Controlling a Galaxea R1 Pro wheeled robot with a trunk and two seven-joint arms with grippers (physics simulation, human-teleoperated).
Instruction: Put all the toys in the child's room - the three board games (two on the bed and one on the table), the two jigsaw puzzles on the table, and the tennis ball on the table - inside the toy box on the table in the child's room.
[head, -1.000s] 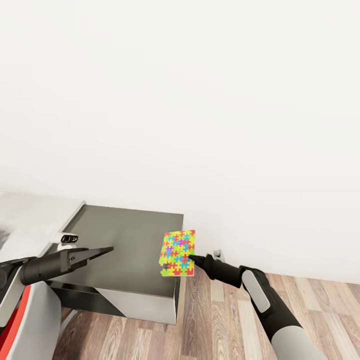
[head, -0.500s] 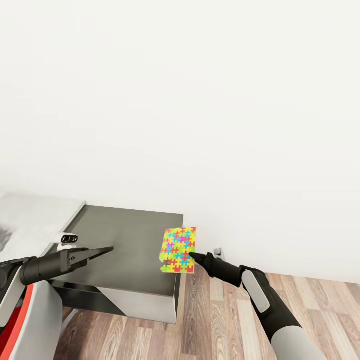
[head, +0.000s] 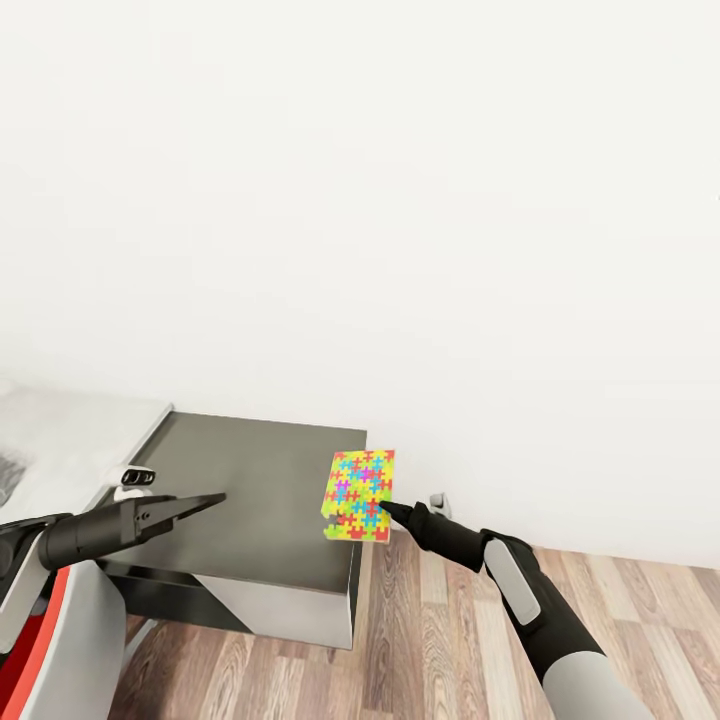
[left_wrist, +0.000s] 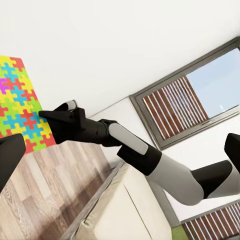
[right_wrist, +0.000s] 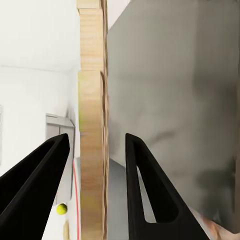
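Jigsaw puzzle (head: 358, 496) between right pincer (head: 384, 509) fingers, above dark table (head: 250, 490) edge.

The right gripper (head: 384, 505) is rising slightly toward frame centre. The jigsaw puzzle (head: 358, 496) is lifting with it.

— What do the surfaces look like around the right gripper (head: 383, 508)?

— Its fingers (right_wrist: 145, 185) are smooth matt black, like plastic. The jigsaw puzzle (head: 358, 496) between them has a bright printed face, flat and matt; edge-on it shows pale raw wood grain (right_wrist: 91, 125).

— And under it?

— The table (head: 260, 490) top just beside the gripper is dark grey, smooth, with a dull sheen. The floor (head: 440, 640) below is wood plank with visible grain.

— The left gripper (head: 215, 497)?

— Matt black as well. Beyond it, a beige cloth-like bed (left_wrist: 130, 210) cover.
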